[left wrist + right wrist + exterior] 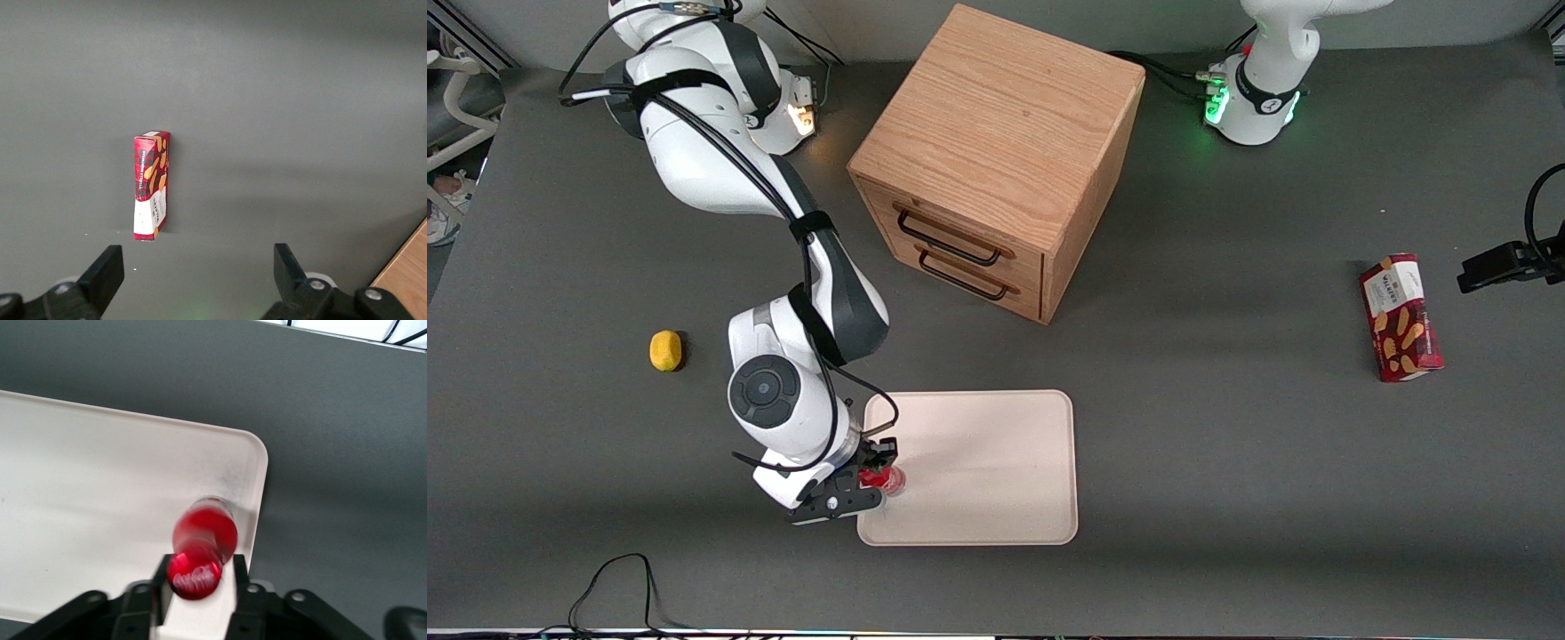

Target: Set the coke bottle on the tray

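Pincer (879, 473) is letting go of the coke bottle (882, 480) between its two fingers, over the tray (996, 462) near the rim on the working arm's side. I judge the placing step is in hand; next it should finish letting go of the bottle standing on the tray, then rise clear. Around lies the dark grey counter (1227, 444), with a wooden drawer cabinet (996, 160), a lemon (665, 350) and a snack box (1401, 316).

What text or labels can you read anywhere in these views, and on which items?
Snack box, toward the parked arm's end of the table: white lettering near its top, too small to read; the left wrist view shows only illegible print.
Coke bottle, standing on the tray between the opening fingers: white script, too blurred to read.
Drawer cabinet: no text.
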